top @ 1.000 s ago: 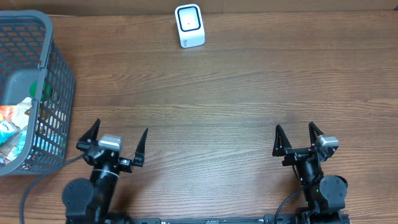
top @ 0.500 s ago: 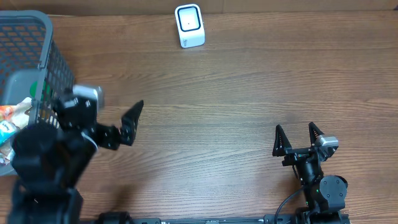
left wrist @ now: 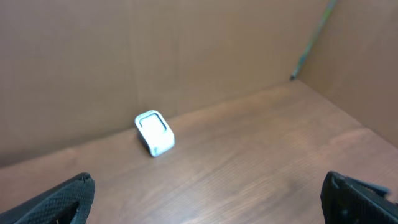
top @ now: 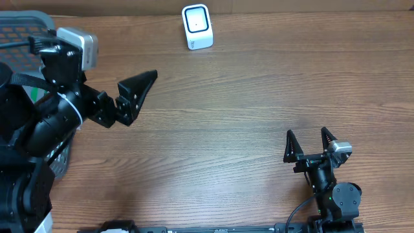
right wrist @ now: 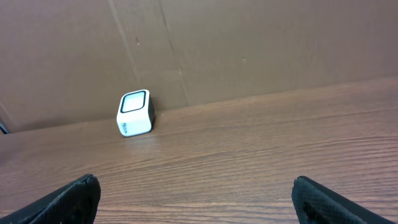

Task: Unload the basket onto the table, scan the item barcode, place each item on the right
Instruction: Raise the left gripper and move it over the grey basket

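Scanner (top: 197, 27) stands at the tabletop's (top: 246, 97) far edge. Left fingers (top: 137, 87) are spread wide, empty, beside the basket (top: 26, 19), its contents hidden by the arm. Right fingers (top: 292, 147) are released too.

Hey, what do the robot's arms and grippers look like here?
The left arm and right arm are black with rounded joints. The left gripper and right gripper each have two black, pointed, triangular fingers. Each wrist carries a silver-grey camera box. A black cable loops by the right arm's base.
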Available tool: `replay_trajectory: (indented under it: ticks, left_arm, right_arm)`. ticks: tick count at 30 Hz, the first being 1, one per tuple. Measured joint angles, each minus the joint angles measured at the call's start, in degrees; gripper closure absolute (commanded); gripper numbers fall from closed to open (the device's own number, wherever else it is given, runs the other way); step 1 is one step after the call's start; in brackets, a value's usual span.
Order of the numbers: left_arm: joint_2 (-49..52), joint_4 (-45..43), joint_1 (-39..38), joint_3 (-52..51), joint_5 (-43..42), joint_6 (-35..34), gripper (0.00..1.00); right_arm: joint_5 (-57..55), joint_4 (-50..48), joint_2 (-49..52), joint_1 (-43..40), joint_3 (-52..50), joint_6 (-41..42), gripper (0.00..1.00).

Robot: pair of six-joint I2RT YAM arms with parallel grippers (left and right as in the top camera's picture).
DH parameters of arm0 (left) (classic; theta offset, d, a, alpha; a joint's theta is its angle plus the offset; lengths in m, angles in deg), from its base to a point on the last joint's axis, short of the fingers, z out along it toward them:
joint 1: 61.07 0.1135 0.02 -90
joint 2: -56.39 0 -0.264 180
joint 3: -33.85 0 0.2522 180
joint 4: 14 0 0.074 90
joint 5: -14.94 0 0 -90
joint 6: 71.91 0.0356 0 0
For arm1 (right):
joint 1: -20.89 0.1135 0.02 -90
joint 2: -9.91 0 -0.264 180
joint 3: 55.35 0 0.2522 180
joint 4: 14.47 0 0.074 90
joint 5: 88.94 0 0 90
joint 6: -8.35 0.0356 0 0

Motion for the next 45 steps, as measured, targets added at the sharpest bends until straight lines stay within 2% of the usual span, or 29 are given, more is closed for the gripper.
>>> replay_trajectory:
  ticks: [8, 12, 17, 21, 23, 25, 28, 35, 45]
  left_arm:
    - [2.1, 2.3, 0.1, 0.0, -0.7, -0.5, 0.0]
    - [2.5, 1.9, 4.0, 1.2, 5.0, -6.1, 0.0]
    - [4.7, 2.6, 17.3, 6.1, 9.8, -12.9, 0.0]
    - [7.6, 4.7, 32.1, 7.9, 11.2, -19.8, 0.0]
    - [9.6, 7.0, 38.4, 7.9, 11.8, -22.7, 0.07]
    - [12.3, 9.6, 43.8, 7.9, 12.5, -25.4, 0.18]
    - [16.9, 15.1, 49.5, 7.9, 15.3, -29.1, 0.19]
    - [26.3, 21.0, 51.9, 7.9, 24.2, -33.0, 0.19]
    - [35.3, 21.8, 51.9, 7.9, 27.5, -32.5, 0.21]
  right_arm:
    - [0.0, 0.0, 0.0, 0.0, 0.0, 0.0, 0.0]
    - [0.0, 0.0, 0.0, 0.0, 0.0, 0.0, 0.0]
    - [0.0, 0.0, 0.0, 0.0, 0.0, 0.0, 0.0]
    - [0.0, 0.0, 0.0, 0.0, 0.0, 0.0, 0.0]
    - [0.0, 0.0, 0.0, 0.0, 0.0, 0.0, 0.0]
    - [0.0, 0.0, 0.0, 0.0, 0.0, 0.0, 0.0]
    - [0.0, 0.0, 0.0, 0.0, 0.0, 0.0, 0.0]
    - [0.0, 0.0, 0.0, 0.0, 0.0, 0.0, 0.0]
    - [0.0, 0.0, 0.0, 0.0, 0.0, 0.0, 0.0]
